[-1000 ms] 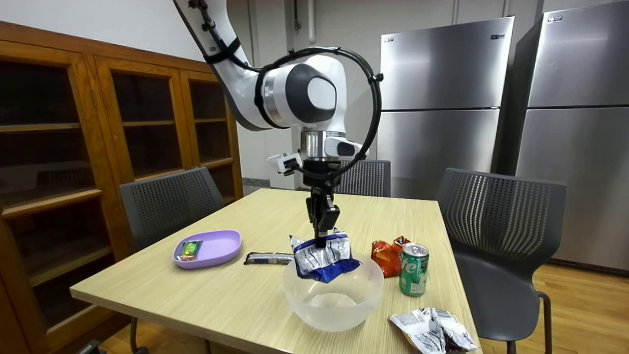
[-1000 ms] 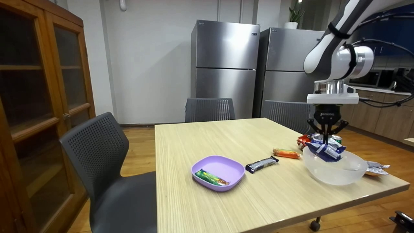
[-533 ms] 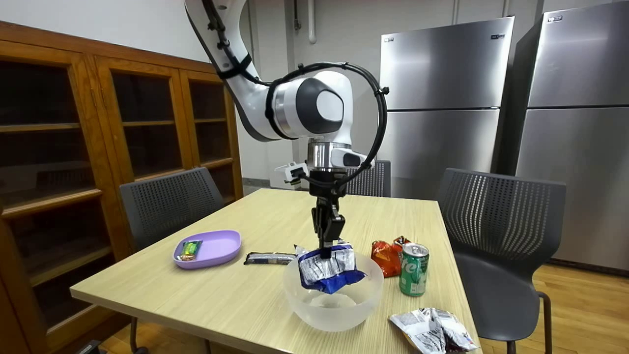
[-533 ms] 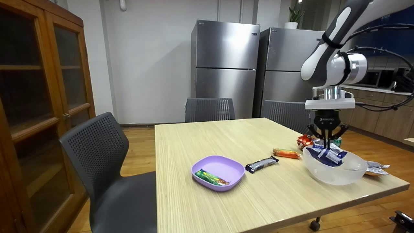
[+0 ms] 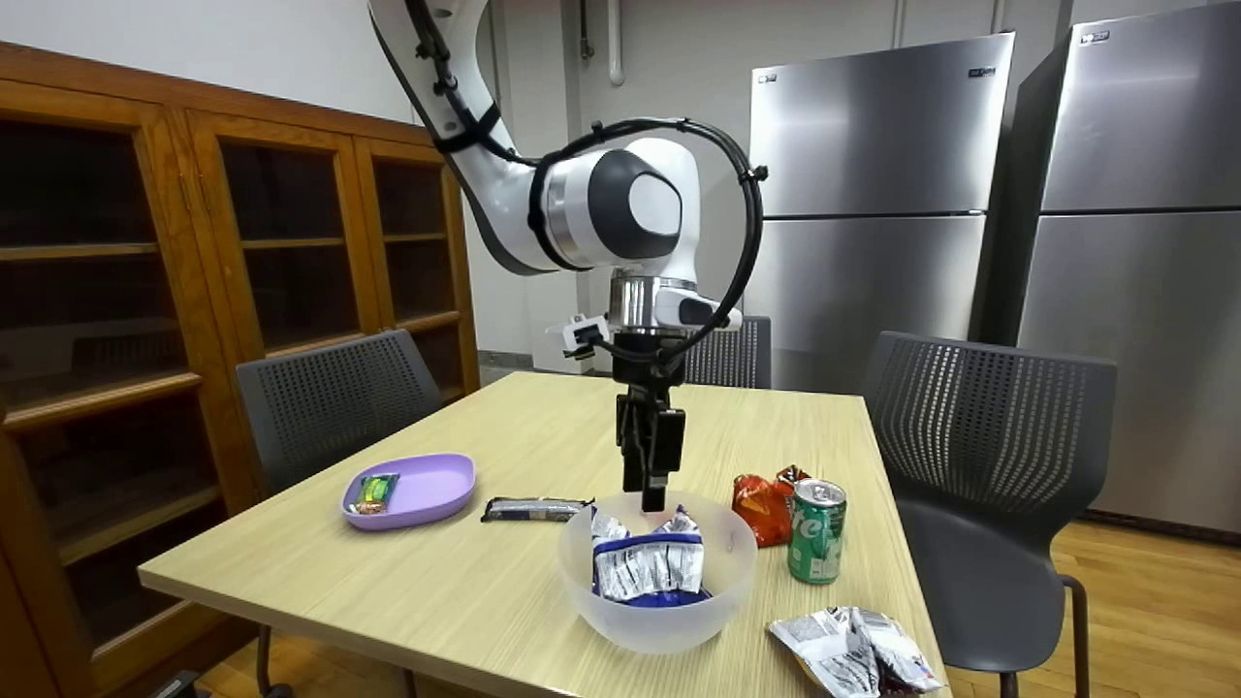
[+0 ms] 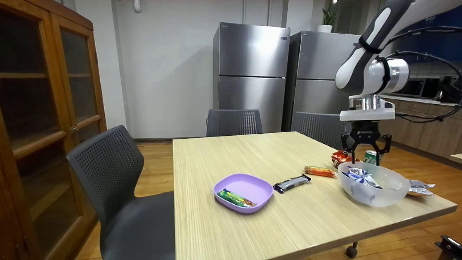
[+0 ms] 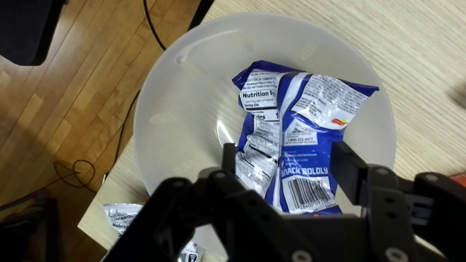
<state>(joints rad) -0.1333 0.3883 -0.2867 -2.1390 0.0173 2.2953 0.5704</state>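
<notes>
"The blue bag?"
"In an exterior view, inside the bowl, near the table edge."
"Gripper?"
"In an exterior view, spread above, empty."
"Risk?"
"Wrist view: fingers snagging the bag's folds could tip the bowl."

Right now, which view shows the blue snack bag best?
The wrist view: it looks down on the blue snack bag, with "SNACK BOLDLY" legible. In both exterior views, the frosted bowl hides or blurs its lower part.
</notes>
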